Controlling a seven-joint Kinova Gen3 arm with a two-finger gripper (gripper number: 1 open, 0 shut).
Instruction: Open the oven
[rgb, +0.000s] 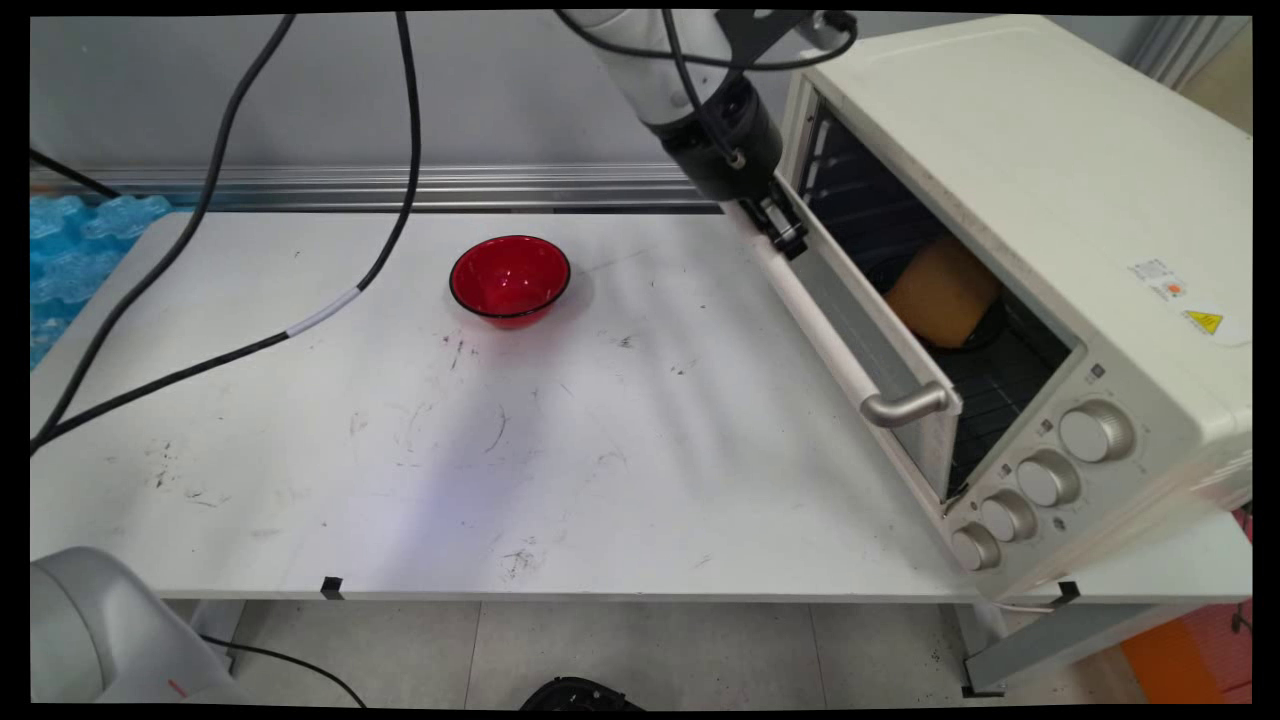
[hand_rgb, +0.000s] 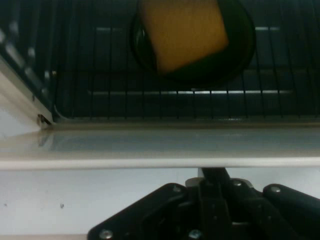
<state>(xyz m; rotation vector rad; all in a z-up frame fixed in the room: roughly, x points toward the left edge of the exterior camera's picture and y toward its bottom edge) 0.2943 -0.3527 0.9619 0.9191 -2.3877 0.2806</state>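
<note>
Fingers (hand_rgb: 215, 174) drawn together into one narrow black tip, as the hand view shows you. The tip meets the pale upper edge of the oven door (rgb: 880, 340), at the far end of the handle bar (rgb: 810, 300). You cannot see whether anything is pinched between them. In the main view the gripper (rgb: 787, 235) leans down against that same end of the door.

The door stands partly lowered, neither shut nor laid flat, so you look past the fingers into the oven (rgb: 1050, 200). Beyond them, on the wire rack (hand_rgb: 150, 100), a yellow block (hand_rgb: 182, 32) rests on a dark round dish (hand_rgb: 240, 50), well inside the cavity and clear of the door.

The block is therefore inside the oven with the door ajar. As a judgement, what the fingers are concerned with now is the door rather than the block.

Well away from the fingers on the side opposite the oven, a red bowl (rgb: 510, 278) sits empty on the worktop (rgb: 600, 450). Four knobs (rgb: 1040, 478) line the oven's near front, far from the fingers.
</note>
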